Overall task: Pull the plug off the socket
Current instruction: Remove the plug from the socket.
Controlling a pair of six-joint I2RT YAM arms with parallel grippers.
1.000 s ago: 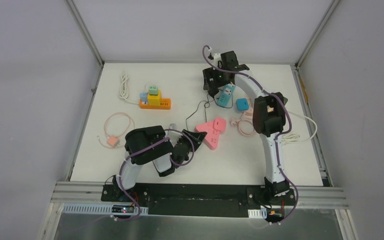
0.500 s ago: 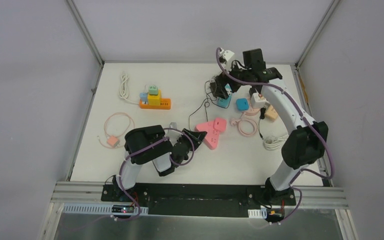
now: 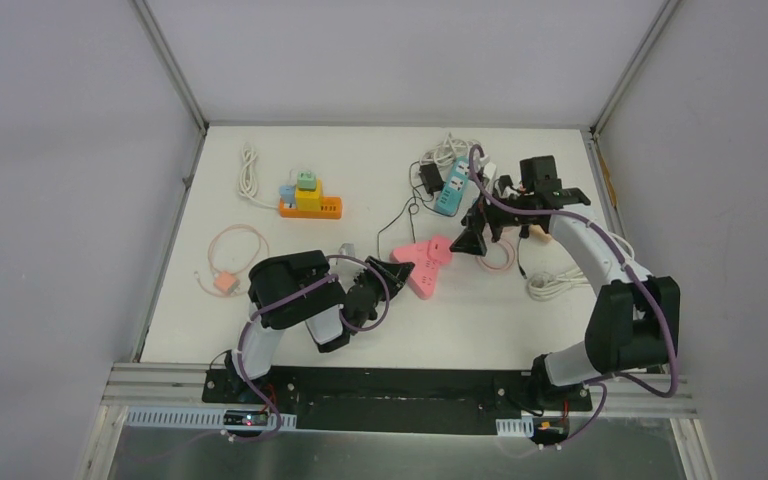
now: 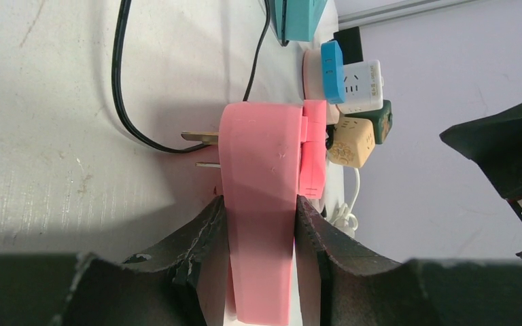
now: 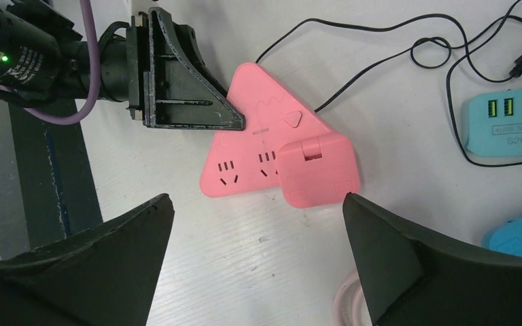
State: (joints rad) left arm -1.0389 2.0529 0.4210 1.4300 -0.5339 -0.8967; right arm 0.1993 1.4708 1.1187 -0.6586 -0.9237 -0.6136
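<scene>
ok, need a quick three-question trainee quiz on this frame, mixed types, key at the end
1. True or false: the left gripper is shut on the pink socket.
2. Pick one. The right gripper is: A) shut on the pink plug; B) open, hovering over the plug and socket; C) out of every view.
3. Short answer: is the plug off the socket yet?

Key: 1 true; 2 B; 3 no, it sits on the socket's corner.
</scene>
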